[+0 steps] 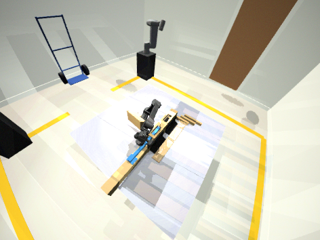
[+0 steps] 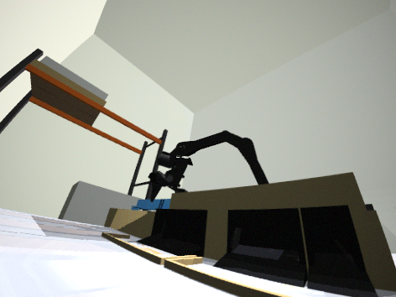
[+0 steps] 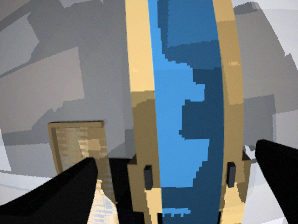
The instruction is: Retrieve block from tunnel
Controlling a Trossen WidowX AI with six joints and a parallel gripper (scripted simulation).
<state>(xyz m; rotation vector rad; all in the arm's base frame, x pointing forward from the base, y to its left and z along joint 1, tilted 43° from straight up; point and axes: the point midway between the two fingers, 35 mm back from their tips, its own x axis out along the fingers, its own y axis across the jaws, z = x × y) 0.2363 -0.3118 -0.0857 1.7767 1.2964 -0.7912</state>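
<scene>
Your gripper (image 1: pixel 142 137) (image 2: pixel 169 180) (image 3: pixel 180 159) is over the channel beside the tunnel (image 1: pixel 173 115) (image 2: pixel 268 189), fingers wide open and empty, with the blue handle (image 1: pixel 132 158) (image 2: pixel 153 204) (image 3: pixel 175 165) sticking out of the tunnel's end; you can't make out the block.

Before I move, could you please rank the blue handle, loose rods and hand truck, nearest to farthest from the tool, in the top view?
1. Blue handle, along the rail
2. Loose rods, picture right
3. Hand truck, upper left

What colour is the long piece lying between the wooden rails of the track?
Blue; the wrist view shows it best.
</scene>
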